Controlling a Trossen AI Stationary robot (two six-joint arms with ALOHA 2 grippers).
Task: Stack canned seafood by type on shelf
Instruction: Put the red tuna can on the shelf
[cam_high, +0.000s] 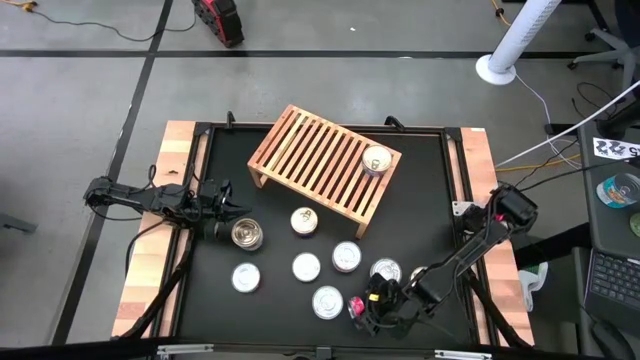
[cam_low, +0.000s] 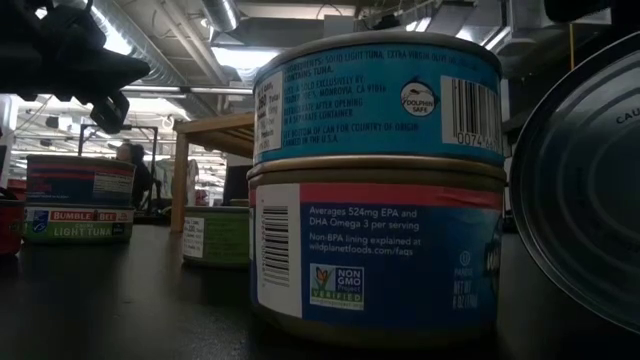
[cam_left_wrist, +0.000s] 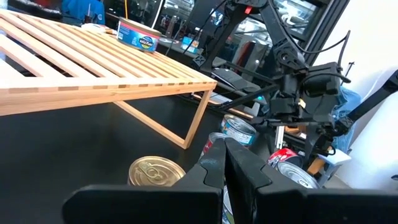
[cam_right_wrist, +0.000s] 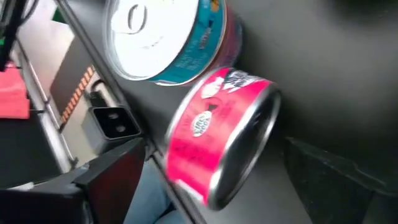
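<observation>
The wooden slat shelf (cam_high: 325, 165) stands at the table's far middle, with one can (cam_high: 376, 159) on its right end. Several cans (cam_high: 306, 267) stand upright on the black mat nearer the front. A pink-labelled can (cam_right_wrist: 217, 140) lies on its side near the front edge, next to a blue can with a white lid (cam_right_wrist: 165, 37). My right gripper (cam_high: 370, 308) is open and slants down at the pink can. Its fingers (cam_right_wrist: 109, 177) stand on either side of the can, and no touch shows. My left gripper (cam_high: 228, 210) is shut and level at the left, beside a gold-lidded can (cam_left_wrist: 155, 173).
In the low view, a two-can stack (cam_low: 375, 180) stands close to the front edge, with more cans (cam_low: 80, 200) farther back at the left. The table's wooden side rails (cam_high: 170, 200) border the mat. Beyond the table are cables and a white fan base (cam_high: 497, 68).
</observation>
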